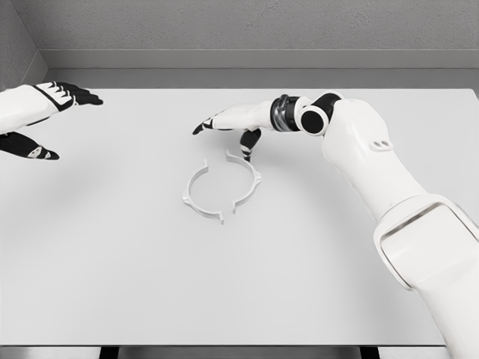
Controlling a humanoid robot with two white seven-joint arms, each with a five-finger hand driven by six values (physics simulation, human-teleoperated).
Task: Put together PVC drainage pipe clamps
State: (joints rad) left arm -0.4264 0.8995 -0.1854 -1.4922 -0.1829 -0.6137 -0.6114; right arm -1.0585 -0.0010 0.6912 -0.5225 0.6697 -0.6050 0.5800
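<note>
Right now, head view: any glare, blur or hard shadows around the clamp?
Head view: sharp throughout, no blur or glare; light is even and diffuse; the clamp halves nearly blend into the white table, soft shadow only; right robot hand casts faint shading.

I see a matt, smooth white table (112,254). The two clamp halves (222,185) look like smooth white plastic. My right hand (236,123) is glossy white with black fingertips.

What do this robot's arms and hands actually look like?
Both arms are smooth white shells. The right arm has bulky rounded segments, seam lines and a black-ringed wrist joint. The right hand and left hand are white with five fingers ending in black tips. No cables show.
</note>
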